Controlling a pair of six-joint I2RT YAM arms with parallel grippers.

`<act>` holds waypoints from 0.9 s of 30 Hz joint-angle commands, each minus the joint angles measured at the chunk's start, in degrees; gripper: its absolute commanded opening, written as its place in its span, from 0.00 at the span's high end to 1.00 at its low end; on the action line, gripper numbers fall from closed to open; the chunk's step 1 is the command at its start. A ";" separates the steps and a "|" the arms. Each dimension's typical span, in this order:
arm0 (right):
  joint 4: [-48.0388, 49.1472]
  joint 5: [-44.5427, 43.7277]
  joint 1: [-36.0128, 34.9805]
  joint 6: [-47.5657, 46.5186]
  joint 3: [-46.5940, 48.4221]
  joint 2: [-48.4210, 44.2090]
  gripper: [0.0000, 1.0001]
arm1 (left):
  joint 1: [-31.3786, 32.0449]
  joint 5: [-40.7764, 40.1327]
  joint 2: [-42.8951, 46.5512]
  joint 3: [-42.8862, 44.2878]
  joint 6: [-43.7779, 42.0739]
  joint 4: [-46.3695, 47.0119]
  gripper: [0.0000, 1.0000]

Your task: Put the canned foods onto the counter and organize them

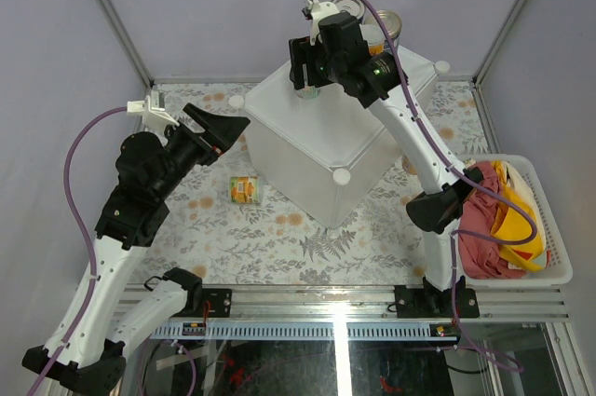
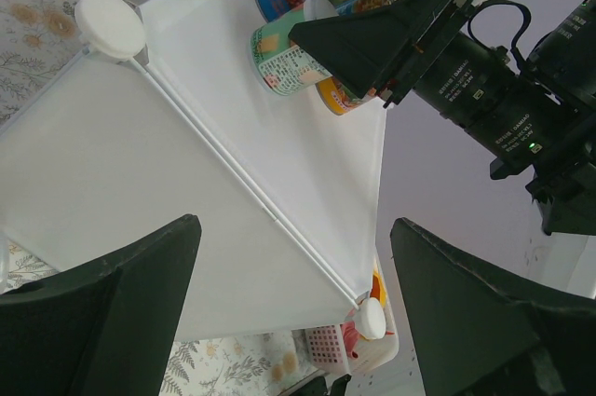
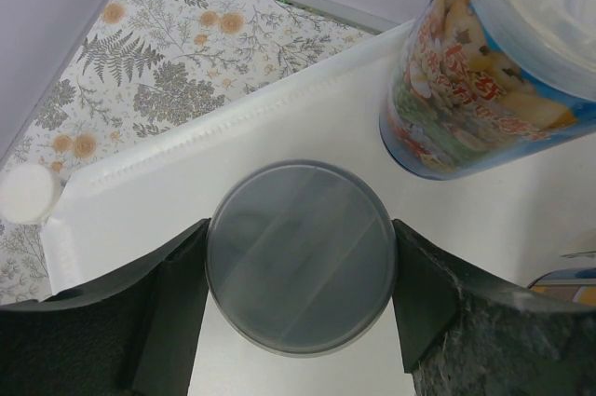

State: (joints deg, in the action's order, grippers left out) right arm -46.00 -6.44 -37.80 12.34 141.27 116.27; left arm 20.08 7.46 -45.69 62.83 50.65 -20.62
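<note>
My right end effector (image 1: 308, 73) is clamped on a silver-topped can (image 3: 300, 256) at the counter (image 1: 317, 149) top, toward the bench (image 1: 233, 238) far edge and close beside the other cans (image 1: 389, 25) — I judge for grouping. Left end effector (image 1: 222, 126) hangs apart — a loose can (image 1: 245, 189) lies mid-bench.

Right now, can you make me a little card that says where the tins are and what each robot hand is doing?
Right gripper: shut on a silver-topped round tin over the white plastic cube counter
Next tin: blue-labelled tin, white lid, standing on the counter
Left gripper: open, empty
Off counter: yellow-labelled tin lying on the flowery table
</note>
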 commanded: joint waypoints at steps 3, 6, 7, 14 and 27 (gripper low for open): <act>2.96 0.46 -0.34 -1.10 1.81 -0.57 0.28 | -0.65 1.14 0.05 -0.15 -0.82 1.55 0.17; 3.01 0.41 -0.34 -1.15 1.81 -0.52 0.21 | -0.61 1.13 0.09 -0.11 -0.82 1.48 0.17; 3.03 0.39 -0.34 -1.19 1.74 -0.58 0.20 | -0.65 1.08 0.08 -0.09 -0.82 1.46 0.17; 3.77 0.37 -0.34 -1.25 0.92 -1.15 0.15 | -0.61 1.02 0.10 -0.17 -0.73 1.38 0.17; 4.50 -0.53 -0.34 -1.92 0.50 -1.98 0.13 | -0.67 1.06 0.04 -0.25 -0.91 1.46 0.17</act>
State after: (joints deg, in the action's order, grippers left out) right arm -44.25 -6.48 -37.80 11.81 141.23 116.27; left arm 19.81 7.51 -45.69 62.83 50.65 -20.62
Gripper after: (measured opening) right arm 0.872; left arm 0.831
